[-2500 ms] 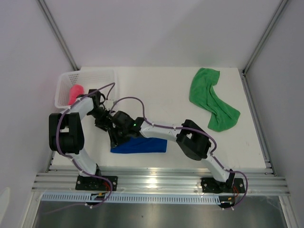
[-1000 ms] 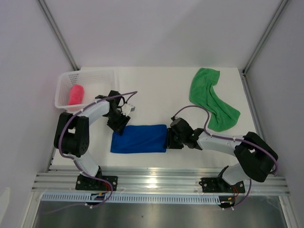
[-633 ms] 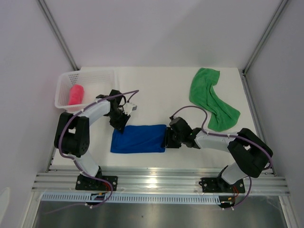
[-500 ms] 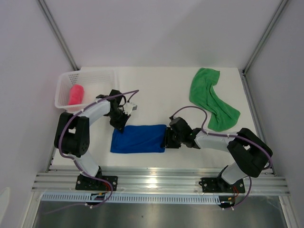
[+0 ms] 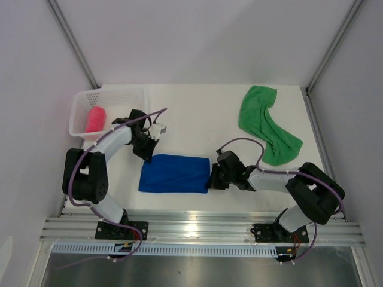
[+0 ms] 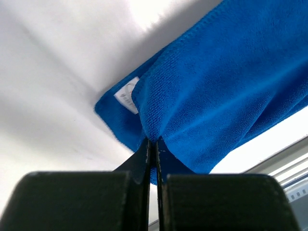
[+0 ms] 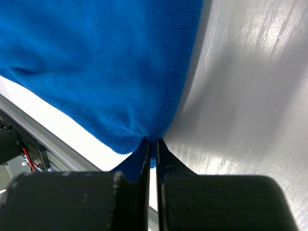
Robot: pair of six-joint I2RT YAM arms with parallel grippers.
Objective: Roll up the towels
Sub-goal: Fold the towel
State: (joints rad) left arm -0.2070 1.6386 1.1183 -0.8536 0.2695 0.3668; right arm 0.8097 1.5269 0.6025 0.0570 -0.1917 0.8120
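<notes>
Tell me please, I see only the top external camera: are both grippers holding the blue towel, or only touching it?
Observer: In the left wrist view, the left gripper is shut on a pinch of the blue towel near its corner.
Operator: And on the other side?
Observer: In the right wrist view, the right gripper is shut on the towel's edge, and the cloth gathers into its fingertips.
Operator: Is there anything else near the left grip?
Observer: Yes, a small white tag sticks out between two layers of the towel.
</notes>
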